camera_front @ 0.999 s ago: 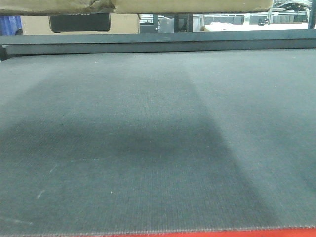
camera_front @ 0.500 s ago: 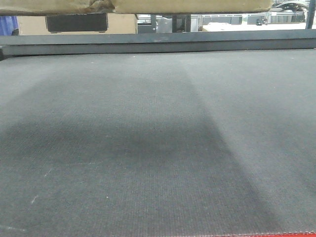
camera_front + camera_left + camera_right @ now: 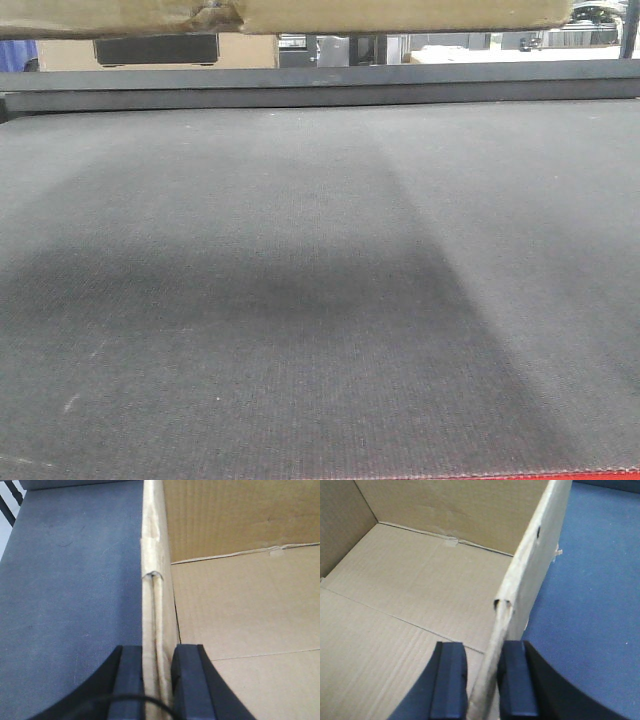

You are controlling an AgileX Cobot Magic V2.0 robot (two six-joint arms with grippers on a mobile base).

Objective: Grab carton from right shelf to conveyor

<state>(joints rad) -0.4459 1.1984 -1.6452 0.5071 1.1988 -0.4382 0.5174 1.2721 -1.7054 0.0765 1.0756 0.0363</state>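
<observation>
1. Creeping forward: since a second ago the red edge strip (image 3: 600, 476) has slid almost out of the bottom of the front view. The carton (image 3: 400, 12) overhead now reaches a touch further right, so we are moving in over the conveyor (image 3: 320, 250).
2. On the left, our left gripper (image 3: 159, 655) is closed to a narrow gap, jaws nipped onto the carton's left wall. Grey conveyor lies outside that wall and the open box inside it.
3. In the middle, the carton hangs along the top of the front view, its long axis running side to side between our two arms. Background shows under it, so we judge it clear of the conveyor surface.
4. On the right, our right gripper (image 3: 483, 650) pinches the right wall the same way, with the box floor to its left and conveyor to its right.
5. Neither arm is nearer, since each holds one end. The conveyor lies straight beneath, so the coming move looks like a level descent with both arms together, or the box tips.
</observation>
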